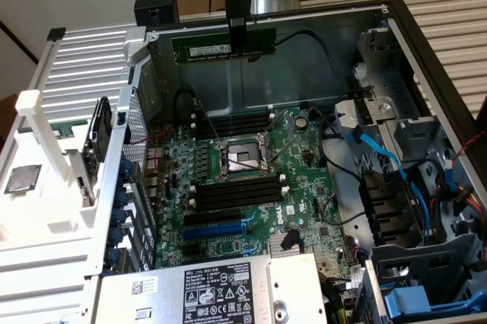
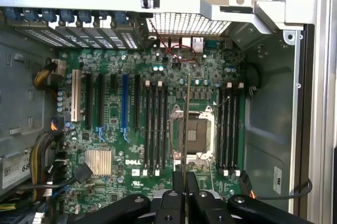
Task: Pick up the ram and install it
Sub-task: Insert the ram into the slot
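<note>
The ram is a long dark green stick with a pale label. It hangs level above the open computer case, near the back wall, with my gripper shut on its upper edge right of the middle. In the wrist view the ram shows edge-on as a thin line running from between my fingertips across the CPU socket. Black memory slots with white end clips lie on both sides of the socket, one bank on one side and another bank on the other. In the exterior view these banks sit well below the stick.
The CPU socket sits mid-board, with a blue expansion slot towards the front. A labelled power supply fills the front. Blue cables and drive cages crowd the exterior view's right. A white rack with parts stands at its left.
</note>
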{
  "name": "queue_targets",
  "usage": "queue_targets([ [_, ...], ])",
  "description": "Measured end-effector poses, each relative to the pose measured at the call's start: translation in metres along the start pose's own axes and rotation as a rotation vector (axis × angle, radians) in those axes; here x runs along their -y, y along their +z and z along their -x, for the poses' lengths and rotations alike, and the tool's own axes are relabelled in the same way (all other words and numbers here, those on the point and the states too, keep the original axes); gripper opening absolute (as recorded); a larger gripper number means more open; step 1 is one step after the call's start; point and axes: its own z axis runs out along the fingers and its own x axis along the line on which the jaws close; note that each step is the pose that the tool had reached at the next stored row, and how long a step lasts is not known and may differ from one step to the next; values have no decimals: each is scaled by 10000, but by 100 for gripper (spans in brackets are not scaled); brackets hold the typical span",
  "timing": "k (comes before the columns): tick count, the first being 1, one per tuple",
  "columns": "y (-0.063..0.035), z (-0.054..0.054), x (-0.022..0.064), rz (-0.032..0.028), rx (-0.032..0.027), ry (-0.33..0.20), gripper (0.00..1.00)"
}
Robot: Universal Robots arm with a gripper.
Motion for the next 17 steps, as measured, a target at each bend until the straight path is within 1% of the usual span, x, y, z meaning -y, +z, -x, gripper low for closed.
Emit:
queue_targets([
  [1, 1, 0, 0, 0, 0, 1, 13],
  [2, 5, 0, 0, -1, 15, 0, 13],
  [3, 18, 0, 1, -2, 58, -2, 13],
  [5, 53, -1, 0, -2, 111, 1, 13],
  [7, 124, -3, 0, -2, 149, 5, 13],
  [13, 234, -6, 0, 1, 165, 8, 13],
  [15, 264, -15, 11, 26, 180, 8, 13],
  [16, 271, -28, 21, 41, 210, 10, 13],
  [17, 277, -41, 33, 50, 272, 9, 13],
])
